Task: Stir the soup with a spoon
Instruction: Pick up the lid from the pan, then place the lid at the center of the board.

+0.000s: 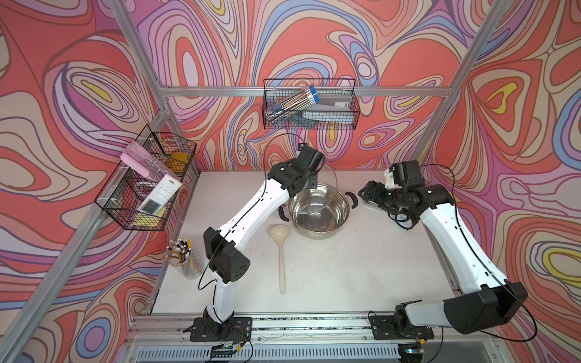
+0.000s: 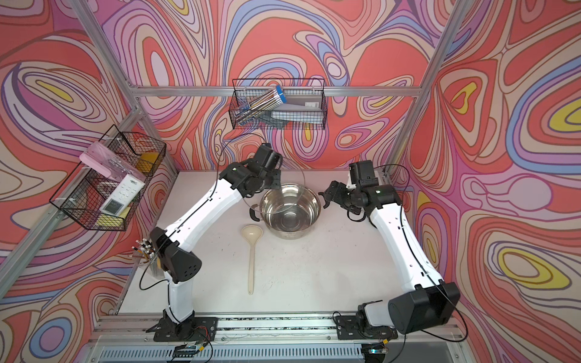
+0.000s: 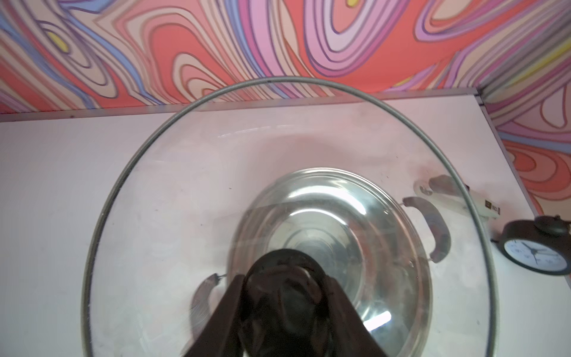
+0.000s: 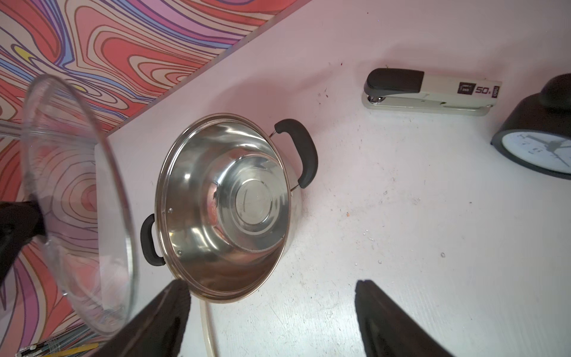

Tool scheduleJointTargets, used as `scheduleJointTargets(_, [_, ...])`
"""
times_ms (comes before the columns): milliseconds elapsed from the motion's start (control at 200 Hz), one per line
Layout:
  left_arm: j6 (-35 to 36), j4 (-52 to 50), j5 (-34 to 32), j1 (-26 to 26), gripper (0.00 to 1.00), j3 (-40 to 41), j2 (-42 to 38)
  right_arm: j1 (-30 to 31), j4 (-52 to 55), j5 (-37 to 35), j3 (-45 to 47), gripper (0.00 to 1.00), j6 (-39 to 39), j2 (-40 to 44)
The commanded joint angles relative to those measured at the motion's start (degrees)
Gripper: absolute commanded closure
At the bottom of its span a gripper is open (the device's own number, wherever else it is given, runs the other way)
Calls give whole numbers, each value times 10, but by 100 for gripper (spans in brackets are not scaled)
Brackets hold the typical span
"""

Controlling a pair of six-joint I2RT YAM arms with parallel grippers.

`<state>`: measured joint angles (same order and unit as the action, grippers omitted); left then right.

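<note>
Spoon point(image 1: 280, 239): cream ladle lying flat on the tabletop point(image 1: 345, 276), at 7 o'clock from the pot point(image 1: 314, 234). Its bowl is nearest the pot and its handle points to 6 o'clock. Nothing touches it.
Pot: shiny steel, uncovered, just toward 12 o'clock from the tabletop's middle. No soup shows inside.
Left pincer point(image 3: 282, 287): clenched on the black knob of the glass lid point(image 3: 216, 185), holding the lid tilted in the air over the pot's 11 o'clock side.
Right pincer point(image 4: 272, 284): spread wide and empty, hovering at 3 o'clock from the pot, close to its black loop handle point(image 4: 304, 154).
Neighbours: stapler point(image 4: 429, 92) and clock point(image 4: 537, 151) near 3 o'clock, by the right pincer. A cup of pencils point(image 1: 185, 261) stands at 8 o'clock by the tabletop's edge.
Lid risk: gripped by its round knob alone, the tilted glass may swivel or slip, and its rim may knock the pot or the wall on the way down.
Set-down risk: placed toward 7 o'clock, the lid would land on the spoon.
Pot risk: a pincer this near the handle may nudge the pot aside.
Spoon risk: the thin handle lies flush with the tabletop, so a pinch may skid off it. Leaned on the rim, the long handle could tip the empty-looking pot.
</note>
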<state>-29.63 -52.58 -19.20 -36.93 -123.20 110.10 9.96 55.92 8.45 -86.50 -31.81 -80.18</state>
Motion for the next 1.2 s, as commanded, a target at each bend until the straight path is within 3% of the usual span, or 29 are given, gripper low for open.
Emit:
scheduleJointTargets(0, [-7, 47, -43, 58, 82, 72, -79, 11, -18, 15, -28, 14, 6, -23])
scheduleJointTargets(225, [-20, 81, -21, 177, 81, 226, -162, 46, -30, 21, -72, 14, 12, -81])
scheduleJointTargets(436, [-23, 124, 2, 240, 81, 318, -150, 101, -33, 37, -110, 14, 37, -129])
scheduleJointTargets(1016, [-43, 213, 45, 316, 82, 361, 14, 150, -15, 43, -158, 14, 33, -210])
scheduleJointTargets(1197, [-41, 222, 66, 323, 77, 362, 44, 154, -18, 42, -175, 14, 22, -243])
